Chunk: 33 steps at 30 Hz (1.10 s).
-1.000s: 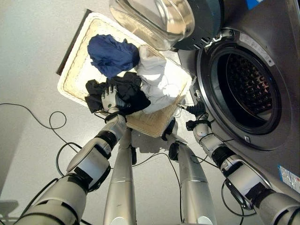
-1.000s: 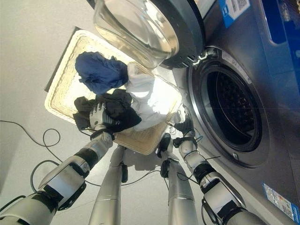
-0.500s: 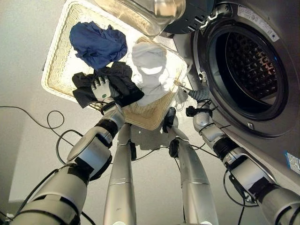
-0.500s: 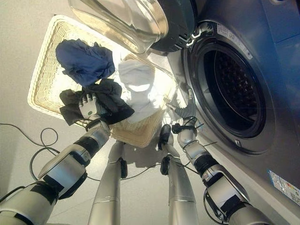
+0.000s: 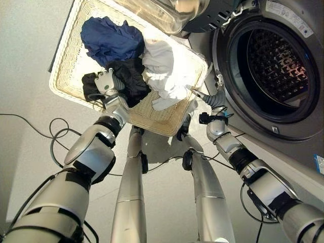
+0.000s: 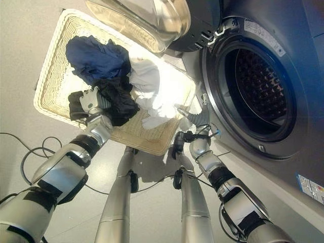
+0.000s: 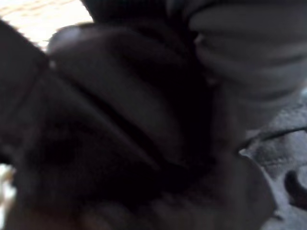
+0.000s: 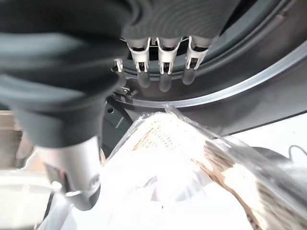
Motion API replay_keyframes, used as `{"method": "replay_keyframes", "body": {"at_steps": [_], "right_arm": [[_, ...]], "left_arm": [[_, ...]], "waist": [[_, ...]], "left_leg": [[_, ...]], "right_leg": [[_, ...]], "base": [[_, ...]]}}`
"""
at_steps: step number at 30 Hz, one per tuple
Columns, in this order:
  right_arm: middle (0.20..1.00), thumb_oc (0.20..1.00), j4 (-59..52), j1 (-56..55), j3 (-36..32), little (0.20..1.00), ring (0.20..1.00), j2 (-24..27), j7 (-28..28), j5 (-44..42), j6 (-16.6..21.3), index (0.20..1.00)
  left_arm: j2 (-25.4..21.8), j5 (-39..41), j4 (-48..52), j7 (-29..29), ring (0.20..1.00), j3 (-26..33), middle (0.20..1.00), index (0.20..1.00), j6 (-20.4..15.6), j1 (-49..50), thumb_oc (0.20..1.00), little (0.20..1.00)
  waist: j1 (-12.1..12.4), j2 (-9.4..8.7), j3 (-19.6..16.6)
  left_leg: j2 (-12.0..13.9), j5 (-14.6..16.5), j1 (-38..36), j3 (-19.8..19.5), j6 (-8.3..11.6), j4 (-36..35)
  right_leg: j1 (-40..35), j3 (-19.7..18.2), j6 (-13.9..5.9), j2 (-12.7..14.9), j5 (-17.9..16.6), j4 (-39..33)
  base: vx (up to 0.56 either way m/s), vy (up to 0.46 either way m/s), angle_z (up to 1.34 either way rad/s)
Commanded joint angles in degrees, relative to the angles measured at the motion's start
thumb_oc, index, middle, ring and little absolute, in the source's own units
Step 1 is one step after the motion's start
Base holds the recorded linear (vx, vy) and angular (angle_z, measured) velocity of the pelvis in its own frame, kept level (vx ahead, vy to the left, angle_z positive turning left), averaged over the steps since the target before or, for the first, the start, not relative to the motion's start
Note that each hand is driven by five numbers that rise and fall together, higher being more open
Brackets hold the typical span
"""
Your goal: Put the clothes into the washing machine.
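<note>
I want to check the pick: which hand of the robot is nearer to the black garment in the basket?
Left. The left hand lies on the black garment in the wicker basket. The right hand is apart from it, beside the basket's corner near the washing machine.

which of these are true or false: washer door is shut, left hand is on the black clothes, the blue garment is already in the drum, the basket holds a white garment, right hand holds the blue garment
1. The washer door is shut. False: the washing machine door is swung open and the drum is exposed.
2. The left hand is on the black clothes. True: the left hand rests on the black garment in the basket.
3. The blue garment is already in the drum. False: the blue garment lies in the basket.
4. The basket holds a white garment. True: the white garment lies beside the black one.
5. The right hand holds the blue garment. False: the right hand is by the basket's corner near the machine, fingers straight, holding nothing.
</note>
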<state>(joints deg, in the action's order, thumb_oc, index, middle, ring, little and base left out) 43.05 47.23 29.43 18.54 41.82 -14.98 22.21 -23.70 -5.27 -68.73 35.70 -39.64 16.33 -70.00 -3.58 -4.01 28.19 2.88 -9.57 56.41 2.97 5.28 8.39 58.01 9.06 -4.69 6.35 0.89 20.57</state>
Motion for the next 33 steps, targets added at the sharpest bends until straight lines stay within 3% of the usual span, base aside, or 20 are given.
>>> {"method": "replay_keyframes", "body": {"at_steps": [1, 9, 17, 18, 20, 23, 27, 33], "right_arm": [[1.000, 1.000, -3.3, 0.7, -2.1, 1.000, 1.000, -0.4, 0.7, -0.9, 3.3, 1.000], [1.000, 1.000, -4.0, 0.3, -1.8, 1.000, 1.000, 0.3, 1.2, -0.7, 2.9, 1.000], [1.000, 1.000, -5.4, -1.9, -2.9, 1.000, 1.000, 0.8, 2.2, -0.2, 2.2, 1.000], [1.000, 1.000, -6.4, -2.8, -3.3, 1.000, 1.000, 0.8, 2.4, 0.1, 1.6, 1.000], [1.000, 1.000, -7.8, -3.7, -3.8, 1.000, 1.000, 1.0, 2.4, 0.5, 0.8, 1.000], [1.000, 1.000, -8.8, -4.7, -4.3, 1.000, 1.000, 1.1, 2.2, 1.1, 0.3, 1.000], [1.000, 1.000, -12.2, -8.2, -6.1, 1.000, 1.000, 1.6, 1.6, 3.3, -0.7, 1.000], [1.000, 1.000, -14.6, -11.0, -7.6, 1.000, 1.000, 1.7, 1.9, 8.9, -1.5, 1.000]], "left_arm": [[4.2, 6.3, -7.4, -9.8, 0.200, 2.8, 0.200, 0.200, -1.5, 5.0, 0.200, 0.200], [3.4, 6.5, -5.8, -7.7, 0.200, 4.0, 0.200, 0.200, -5.5, 6.3, 0.200, 0.200], [2.5, 13.9, -0.7, -9.3, 0.200, 7.6, 0.200, 0.200, -13.8, 9.8, 0.200, 0.200], [2.5, 17.3, 1.8, -11.1, 0.200, 9.3, 0.200, 0.200, -17.2, 11.3, 0.200, 0.200], [2.4, 20.2, 5.1, -12.0, 0.200, 10.5, 0.200, 0.200, -20.0, 12.9, 0.200, 0.200], [2.5, 22.5, 8.3, -12.5, 0.200, 11.5, 0.200, 0.200, -22.4, 14.6, 0.200, 0.200], [3.8, 23.7, 20.3, -12.5, 0.200, 13.2, 0.200, 0.200, -26.6, 21.0, 0.200, 0.200], [6.0, 26.9, 32.4, -17.7, 0.200, 14.0, 0.200, 0.200, -32.5, 28.6, 0.200, 0.200]], "waist": [[-0.9, -0.48, 1.6], [-0.4, 0.23, 1.6], [0.6, 1.09, 1.6], [0.9, 1.28, 1.6], [1.2, 1.61, 1.6], [1.4, 1.87, 1.6], [2.6, 2.77, 1.6], [4.4, 4.12, 1.6]], "left_leg": [[-1.1, 0.4, -3.5, 2.5, -0.72, 0.6], [-1.2, 0.6, -5.7, 2.8, -0.55, 1.1], [-1.8, 1.2, -9.2, 2.6, -0.86, 0.5], [-1.9, 1.4, -10.0, 2.5, -0.92, 0.3], [-2.2, 1.7, -10.9, 2.3, -1.04, 0.1], [-2.3, 1.8, -11.7, 2.2, -1.15, -0.3], [-2.8, 2.2, -13.3, 1.5, -1.65, -0.8], [-3.6, 2.7, -14.7, 0.4, -2.54, -1.1]], "right_leg": [[-2.7, 2.1, -0.69, -3.6, -7.1, -2.8], [-4.7, 2.5, -0.31, -3.4, -6.2, -1.9], [-7.8, 3.2, -0.22, -3.0, -5.2, -1.3], [-8.6, 3.3, -0.25, -2.9, -5.0, -1.4], [-9.4, 3.4, -0.26, -2.9, -4.9, -1.7], [-10.2, 3.5, -0.32, -2.9, -4.8, -2.0], [-11.9, 4.2, -0.55, -2.4, -4.6, -2.3], [-13.3, 5.5, -0.87, -1.4, -4.3, -2.4]], "base": [[-0.01, -0.001, 0.11], [-0.01, 0.005, 0.01], [0.00, 0.000, 0.03], [0.00, 0.000, 0.00], [0.00, 0.000, 0.00], [0.00, 0.000, 0.00], [0.00, -0.003, 0.01], [0.01, -0.019, 0.05]]}}
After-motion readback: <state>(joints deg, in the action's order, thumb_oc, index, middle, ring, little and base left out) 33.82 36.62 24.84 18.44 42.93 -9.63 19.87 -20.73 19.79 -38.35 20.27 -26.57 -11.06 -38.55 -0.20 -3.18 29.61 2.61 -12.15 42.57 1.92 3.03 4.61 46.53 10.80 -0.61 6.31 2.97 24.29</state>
